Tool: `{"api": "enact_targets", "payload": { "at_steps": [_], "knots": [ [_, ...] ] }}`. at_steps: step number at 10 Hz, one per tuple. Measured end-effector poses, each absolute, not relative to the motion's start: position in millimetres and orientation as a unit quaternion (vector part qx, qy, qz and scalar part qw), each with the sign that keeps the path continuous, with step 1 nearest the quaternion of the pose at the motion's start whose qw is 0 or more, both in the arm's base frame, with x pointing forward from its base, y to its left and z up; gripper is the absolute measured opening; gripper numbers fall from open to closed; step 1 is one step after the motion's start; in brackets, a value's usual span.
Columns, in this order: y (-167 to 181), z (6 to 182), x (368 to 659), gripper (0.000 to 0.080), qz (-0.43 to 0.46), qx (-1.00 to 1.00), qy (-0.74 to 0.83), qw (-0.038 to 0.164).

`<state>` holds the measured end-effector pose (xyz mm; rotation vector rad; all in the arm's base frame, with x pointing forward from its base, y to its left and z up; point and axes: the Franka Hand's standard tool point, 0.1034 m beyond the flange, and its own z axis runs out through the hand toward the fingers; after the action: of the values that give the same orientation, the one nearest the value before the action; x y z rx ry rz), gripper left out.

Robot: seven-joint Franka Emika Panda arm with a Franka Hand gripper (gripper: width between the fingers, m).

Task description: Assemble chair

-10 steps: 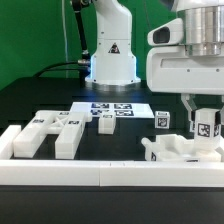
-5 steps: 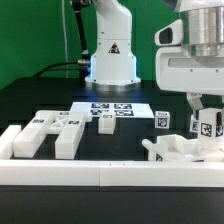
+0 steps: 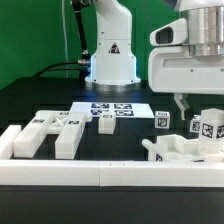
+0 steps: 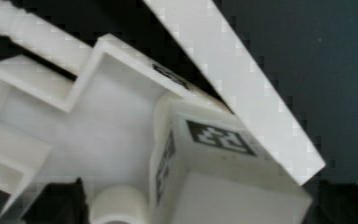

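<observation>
The fingers [image 3: 180,104] are standing open above the chair [image 3: 183,150]. The chair is sitting at the exterior view's right on the black desk [image 3: 40,100], just behind the front rail [image 3: 90,176], so little free room is remaining on that side. One finger is hanging to the exterior view's left of the chair's tagged upright block [image 3: 208,126] and is apart from it. The other finger is being cut off by the picture edge, so I cannot tell if it is touching anything.

Well apart, at the exterior view's left, one loose blocky part with two joined bars is lying near the left rail [image 3: 8,142]. Bare desk is lying open between it and the chair. Behind, the marker board [image 3: 115,106] is lying flat, with a small block [image 3: 107,123] at its front edge and a tagged cube [image 3: 163,120] just beside it.

In the wrist view a blurred chair part [image 4: 217,138] with a tag is filling the picture and running out of it. A long white rail [image 4: 229,70] is crossing beside it diagonally.
</observation>
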<state>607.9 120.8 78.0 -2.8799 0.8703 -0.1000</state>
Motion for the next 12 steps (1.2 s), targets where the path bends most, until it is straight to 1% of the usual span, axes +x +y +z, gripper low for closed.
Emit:
{"api": "enact_targets", "payload": {
  "at_steps": [5,7,11,12],
  "knots": [
    [122.6,76.6,607.1,0.0649,-0.048,-0.996,0.043,0.056],
    [124.1,76.5,606.7,0.0649,-0.050,-0.998,-0.009,0.047],
    [124.1,77.2,607.1,0.0649,-0.056,-0.985,-0.164,0.015],
    [122.6,76.2,606.7,0.0649,-0.054,-0.983,-0.176,0.015]
  ]
}}
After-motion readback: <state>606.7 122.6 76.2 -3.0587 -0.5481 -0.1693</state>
